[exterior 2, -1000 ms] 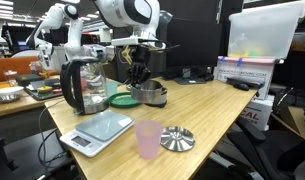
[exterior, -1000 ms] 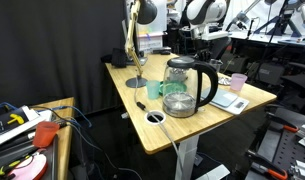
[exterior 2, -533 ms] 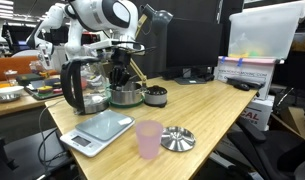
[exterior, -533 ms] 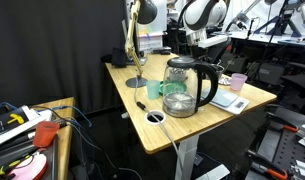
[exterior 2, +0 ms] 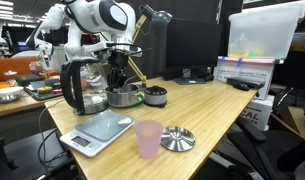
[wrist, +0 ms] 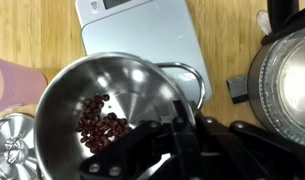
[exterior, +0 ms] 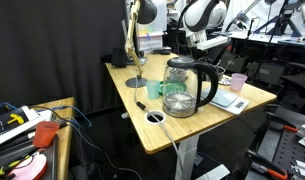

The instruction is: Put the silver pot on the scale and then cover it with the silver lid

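Pot (wrist: 102, 100) is gripped by your end effector (wrist: 180, 128), not yet on the scale (wrist: 142, 35); fit the lid (exterior 2: 177, 138) afterwards.

Robotics lab: robot arms (exterior 2: 54, 22), monitors (exterior 2: 192, 45), cluttered workbenches (exterior: 67, 103).

Scale (exterior 2: 97, 130) top bare, flanked by kettle (exterior 2: 85, 88) and pink cup (exterior 2: 149, 140), lid (exterior 2: 177, 139) beside cup
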Robot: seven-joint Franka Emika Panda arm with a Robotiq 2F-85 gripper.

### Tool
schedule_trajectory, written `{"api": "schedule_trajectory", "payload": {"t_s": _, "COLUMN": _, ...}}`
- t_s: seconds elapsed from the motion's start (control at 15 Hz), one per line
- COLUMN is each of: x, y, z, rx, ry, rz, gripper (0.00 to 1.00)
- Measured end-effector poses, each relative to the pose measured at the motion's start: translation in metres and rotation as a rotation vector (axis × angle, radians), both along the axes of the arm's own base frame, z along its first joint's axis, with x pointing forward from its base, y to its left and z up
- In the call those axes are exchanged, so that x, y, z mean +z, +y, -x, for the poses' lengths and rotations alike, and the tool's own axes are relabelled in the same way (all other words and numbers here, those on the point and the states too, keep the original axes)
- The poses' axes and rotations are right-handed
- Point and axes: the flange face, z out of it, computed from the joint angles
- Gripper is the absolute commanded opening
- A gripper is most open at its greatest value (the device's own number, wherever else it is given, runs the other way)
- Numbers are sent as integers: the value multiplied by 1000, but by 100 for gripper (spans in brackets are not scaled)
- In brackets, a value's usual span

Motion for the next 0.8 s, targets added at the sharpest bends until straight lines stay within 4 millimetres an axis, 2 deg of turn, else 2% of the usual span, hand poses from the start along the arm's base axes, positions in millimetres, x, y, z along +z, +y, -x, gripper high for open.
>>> {"api": "schedule_trajectory", "payload": {"t_s": 0.2, "x": -11, "y": -1, "z": 7, "rx": 0, "ry": 26, "rz": 9, "gripper": 2}}
{"api": "schedule_trajectory", "payload": {"t_s": 0.47, "x": -36, "y": 3, "z": 33, "rx": -1, "ry": 72, "rz": 43, "gripper": 2}}
{"api": "schedule_trajectory", "payload": {"t_s": 0.6, "x": -42, "y": 15, "z": 45, "rx": 21, "ry": 81, "rz": 37, "gripper": 2}}
{"api": "schedule_trajectory", "payload": {"t_s": 0.8, "x": -38, "y": 38, "z": 55, "rx": 59, "ry": 68, "rz": 32, "gripper": 2}}
